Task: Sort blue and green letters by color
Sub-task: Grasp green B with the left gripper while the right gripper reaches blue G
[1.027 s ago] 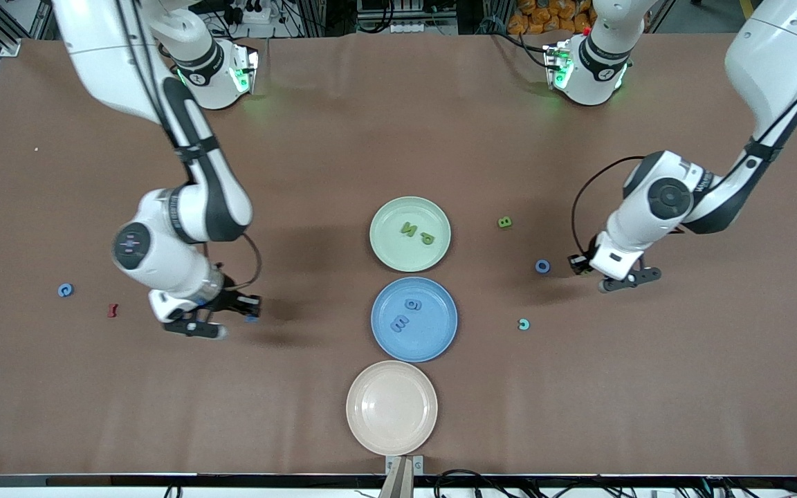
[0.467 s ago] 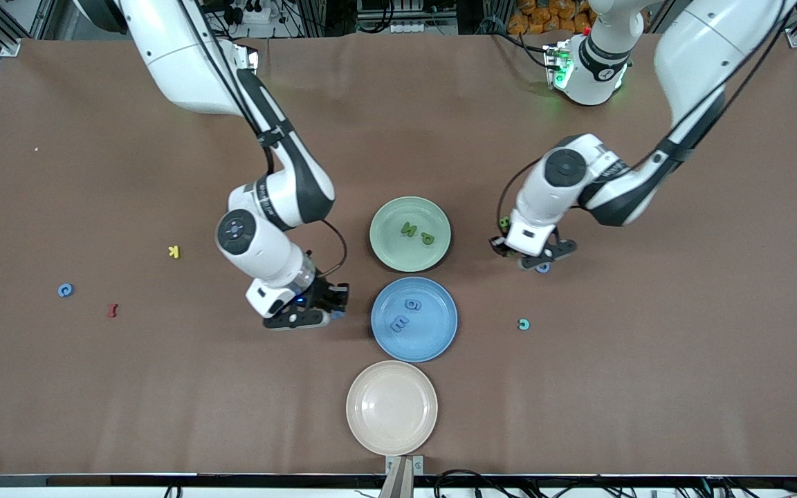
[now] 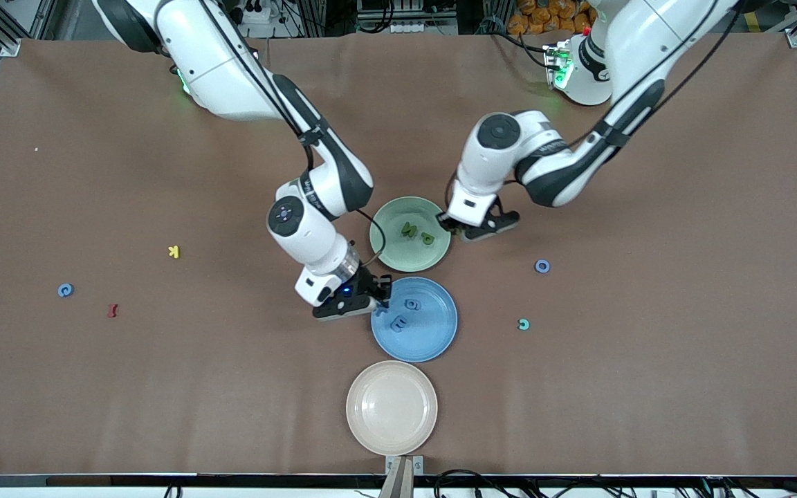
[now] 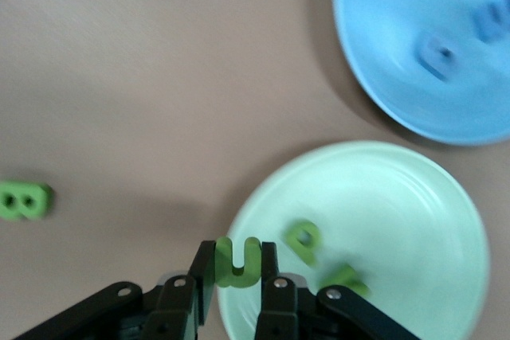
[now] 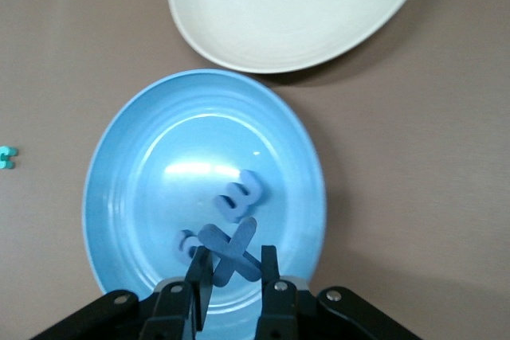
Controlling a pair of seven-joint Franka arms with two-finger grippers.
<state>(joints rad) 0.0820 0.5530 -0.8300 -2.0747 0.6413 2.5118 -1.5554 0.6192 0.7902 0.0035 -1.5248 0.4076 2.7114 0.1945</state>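
Observation:
My right gripper [image 3: 378, 301] is shut on a blue X [image 5: 231, 252] and holds it over the edge of the blue plate [image 3: 440, 332], where a blue g [image 3: 412, 304] and E [image 3: 398, 322] lie. My left gripper [image 3: 452, 227] is shut on a green U-shaped letter [image 4: 237, 260] over the rim of the green plate [image 3: 388, 256], which holds a green N [image 3: 409, 229] and P [image 3: 427, 239]. A green B [image 4: 24, 201] lies on the table beside that plate. A blue O [image 3: 542, 266] and a blue G [image 3: 65, 290] lie on the table.
A beige plate [image 3: 391, 429] sits nearest the front camera, with nothing in it. A teal c [image 3: 524, 324] lies toward the left arm's end. A yellow K [image 3: 173, 252] and a dark red I [image 3: 113, 310] lie toward the right arm's end.
Both arms have swung in from the table's ends to the plates in the middle. The right gripper came over the blue plate, the left gripper over the green plate.

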